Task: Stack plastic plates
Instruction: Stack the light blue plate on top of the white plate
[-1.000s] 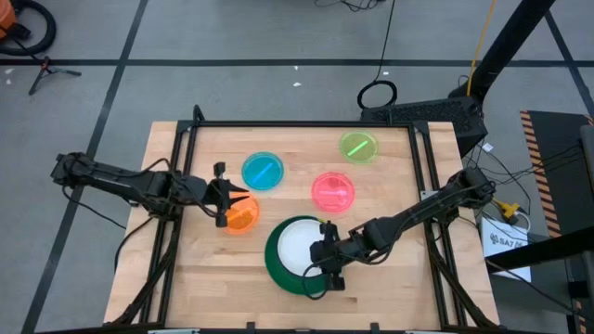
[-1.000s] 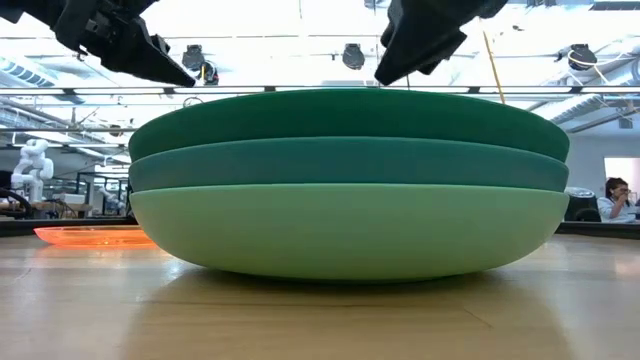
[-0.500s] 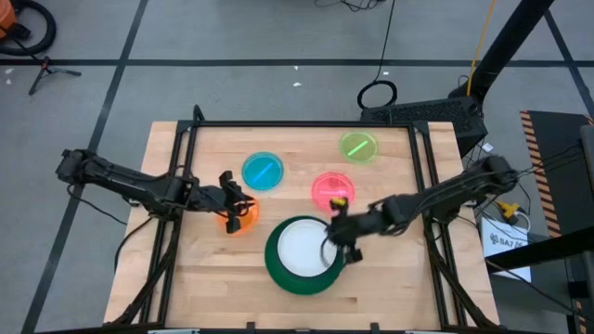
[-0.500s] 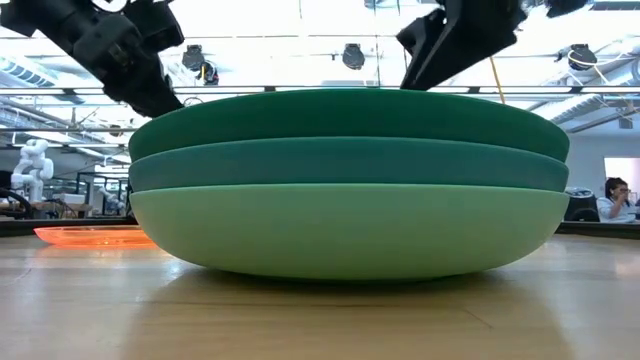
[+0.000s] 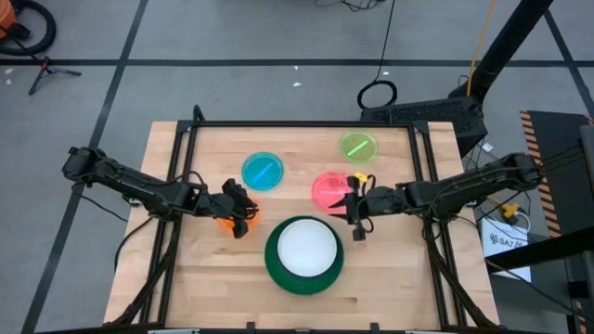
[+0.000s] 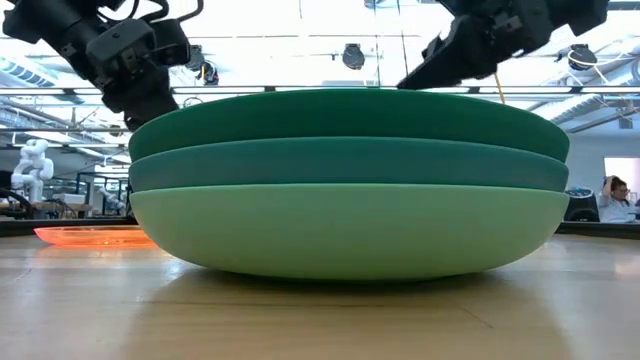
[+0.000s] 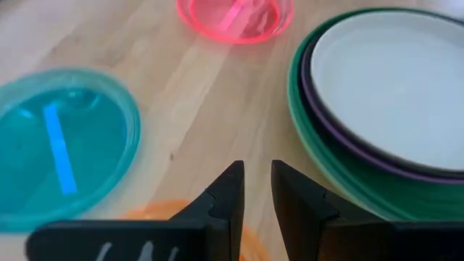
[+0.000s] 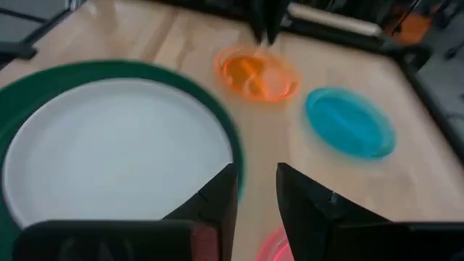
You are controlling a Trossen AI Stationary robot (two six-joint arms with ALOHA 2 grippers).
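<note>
Taking the stack of plates (image 5: 303,255) as the landmark, the left tool (image 5: 240,221) has slid from beside the orange plate (image 5: 235,223) to right over it, on the stack's upper left. Its fingers (image 7: 229,197) stand only a narrow slit apart and grasp nothing; the orange rim lies below them. My guess is that this plate goes next.

Beyond it, farther from the stack, sits the blue plate (image 5: 263,171), just apart from the orange one, so a lift should clear it.

The stack now shows its white plate (image 5: 304,250) fully uncovered on top, purple rim (image 7: 341,138) under it and dark green (image 6: 345,112), teal and mint (image 6: 345,235) below.

The right tool (image 5: 356,208) has pulled off the stack and now hangs to its upper right, next to the pink plate (image 5: 330,189), fingers (image 8: 217,197) slightly parted and empty. That suggests the white plate was just set down, leaving the four small ones. The lime plate (image 5: 358,147) lies farthest out, near the surface (image 5: 204,288) edge frame, with bare wood around the stack.
</note>
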